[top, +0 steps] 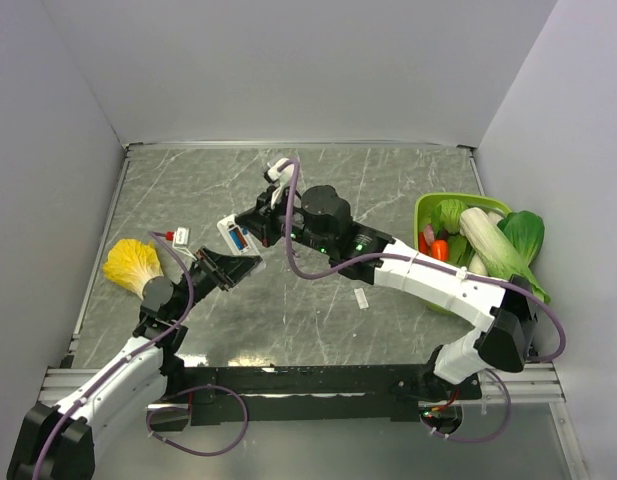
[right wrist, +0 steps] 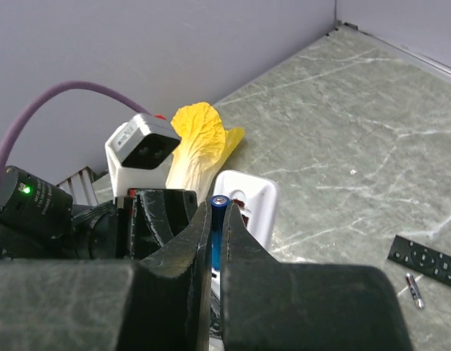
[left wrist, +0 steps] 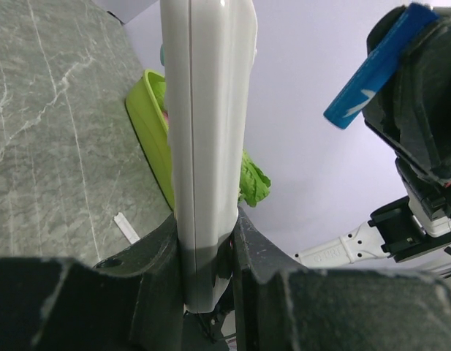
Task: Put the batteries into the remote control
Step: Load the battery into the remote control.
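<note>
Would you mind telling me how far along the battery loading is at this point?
Done: the left claw grips the white remote by one end, and the right claw pinches one blue battery. In hand: bringing that battery to the remote; it is close but not seated. Left: seating it, then the other cell, which I cannot find in these views.

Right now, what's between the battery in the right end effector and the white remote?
Nothing: left wrist view shows only open air between battery and remote.
</note>
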